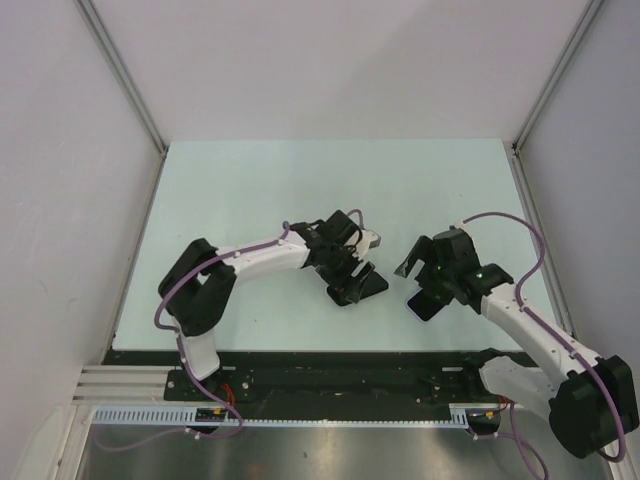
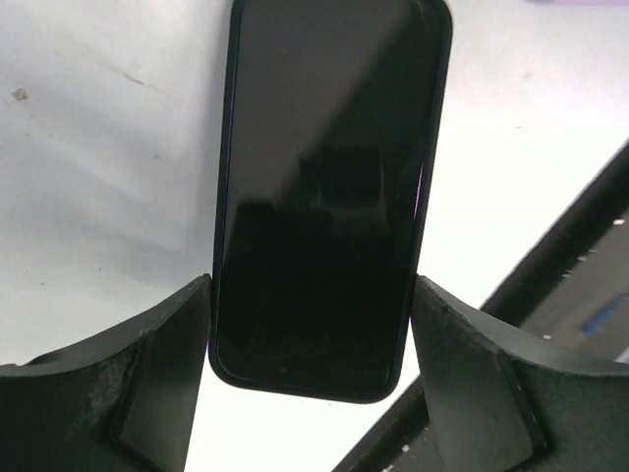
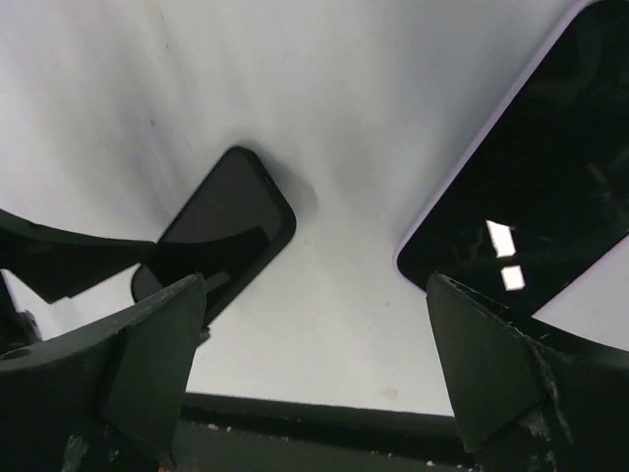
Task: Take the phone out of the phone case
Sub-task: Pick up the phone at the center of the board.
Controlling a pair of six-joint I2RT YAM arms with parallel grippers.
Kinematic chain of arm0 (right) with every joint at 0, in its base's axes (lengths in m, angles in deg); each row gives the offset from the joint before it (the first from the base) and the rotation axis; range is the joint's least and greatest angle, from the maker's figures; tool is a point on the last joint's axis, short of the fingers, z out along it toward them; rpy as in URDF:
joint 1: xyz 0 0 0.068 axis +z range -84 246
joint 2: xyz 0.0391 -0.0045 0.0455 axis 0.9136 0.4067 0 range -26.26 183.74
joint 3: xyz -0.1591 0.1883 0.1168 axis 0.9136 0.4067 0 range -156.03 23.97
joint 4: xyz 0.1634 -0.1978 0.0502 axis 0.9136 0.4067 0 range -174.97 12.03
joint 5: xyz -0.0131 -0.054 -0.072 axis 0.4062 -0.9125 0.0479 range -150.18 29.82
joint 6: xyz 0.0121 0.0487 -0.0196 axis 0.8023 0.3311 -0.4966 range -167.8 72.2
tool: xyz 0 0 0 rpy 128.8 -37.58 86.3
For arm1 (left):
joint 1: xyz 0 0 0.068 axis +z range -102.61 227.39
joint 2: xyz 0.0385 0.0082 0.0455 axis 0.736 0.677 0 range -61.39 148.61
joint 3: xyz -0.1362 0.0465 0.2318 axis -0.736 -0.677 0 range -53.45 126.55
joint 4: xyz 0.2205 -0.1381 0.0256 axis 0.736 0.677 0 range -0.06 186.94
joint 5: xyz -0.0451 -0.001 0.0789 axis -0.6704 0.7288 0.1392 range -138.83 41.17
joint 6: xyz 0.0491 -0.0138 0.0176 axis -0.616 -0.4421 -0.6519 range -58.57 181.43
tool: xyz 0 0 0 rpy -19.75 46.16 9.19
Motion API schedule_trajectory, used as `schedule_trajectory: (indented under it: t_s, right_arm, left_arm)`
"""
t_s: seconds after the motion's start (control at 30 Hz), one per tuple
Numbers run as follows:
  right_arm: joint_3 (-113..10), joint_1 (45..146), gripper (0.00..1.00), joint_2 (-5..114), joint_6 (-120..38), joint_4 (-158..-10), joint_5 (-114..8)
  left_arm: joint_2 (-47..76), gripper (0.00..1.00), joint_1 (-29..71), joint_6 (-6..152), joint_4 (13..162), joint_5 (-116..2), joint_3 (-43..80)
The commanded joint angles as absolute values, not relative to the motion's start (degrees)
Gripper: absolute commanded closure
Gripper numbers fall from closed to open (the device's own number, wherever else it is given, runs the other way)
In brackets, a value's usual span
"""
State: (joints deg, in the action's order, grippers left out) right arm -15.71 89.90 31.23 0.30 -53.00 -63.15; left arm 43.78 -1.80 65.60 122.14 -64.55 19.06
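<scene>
Both L fingers flank black phone, touching its sides

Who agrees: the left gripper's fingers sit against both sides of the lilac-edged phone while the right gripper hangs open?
Not quite. The left wrist view shows the left gripper with its fingers against both sides of the black phone, not the lilac-edged phone. The right gripper does hang open.

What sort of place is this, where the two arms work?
Probably a robot test booth in a lab: plain white walls on metal posts enclose a pale table, with the left arm and right arm bolted at its near edge.
</scene>
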Motion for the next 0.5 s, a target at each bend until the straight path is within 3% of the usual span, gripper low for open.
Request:
schedule_trajectory:
  t_s: [0.0, 0.23, 0.47]
  right_arm:
    - [-11.46, 89.56, 0.0, 31.13, 9.76, -63.86, -53.44]
    - [-2.32, 89.2, 0.09, 35.52, 22.5, -80.11, -45.69]
    - [2.43, 90.78, 0.38, 42.46, 29.19, -91.37, -42.08]
  left_arm:
    - [38.64, 0.25, 0.46, 68.2, 115.96, -75.36, 17.49]
    - [38.9, 0.25, 0.72, 69.52, 114.28, -77.39, 16.25]
    - [37.67, 0.25, 0.81, 70.05, 113.23, -77.83, 15.2]
